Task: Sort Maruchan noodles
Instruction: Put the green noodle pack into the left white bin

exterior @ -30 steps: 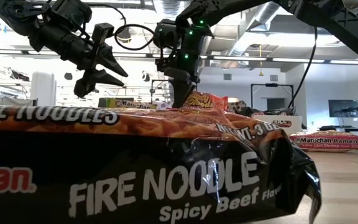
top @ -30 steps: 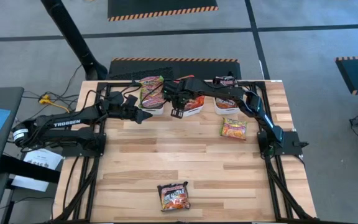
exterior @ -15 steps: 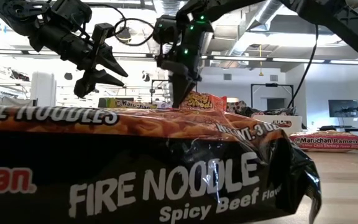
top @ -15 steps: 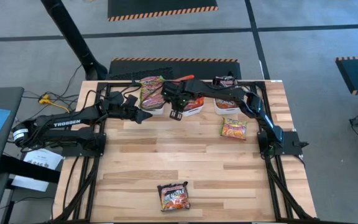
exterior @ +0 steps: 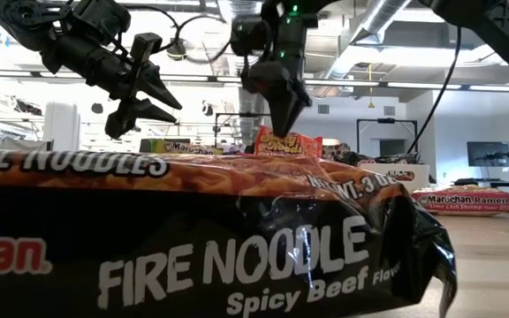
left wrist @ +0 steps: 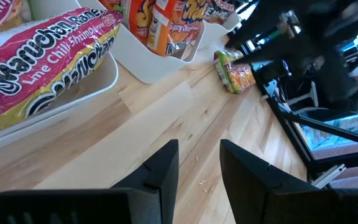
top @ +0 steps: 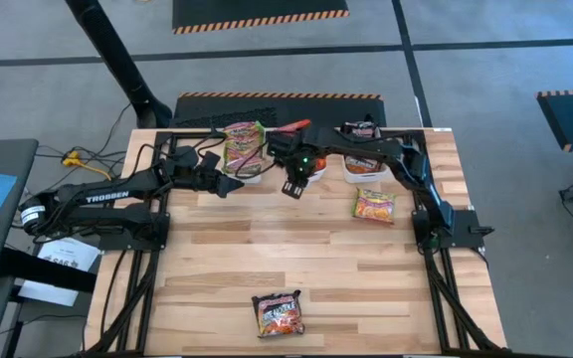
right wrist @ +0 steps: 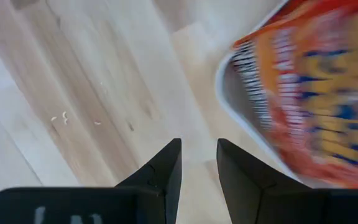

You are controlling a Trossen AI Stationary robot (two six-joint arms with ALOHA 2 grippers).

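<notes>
Hovering right hand, empty, parted, over wood-plank table; left hand likewise; glossy square packets.

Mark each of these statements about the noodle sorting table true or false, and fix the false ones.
1. Both grippers are empty. True: the left gripper and right gripper hold nothing, fingers apart.
2. A black packet lies alone near the table's front edge. True.
3. The right gripper hovers over that black packet. False: it hangs by the middle bin at the back.
4. A red-orange packet lies loose on the wood. True.
5. The left bin holds black packets. False: a green-yellow packet lies in it.
</notes>
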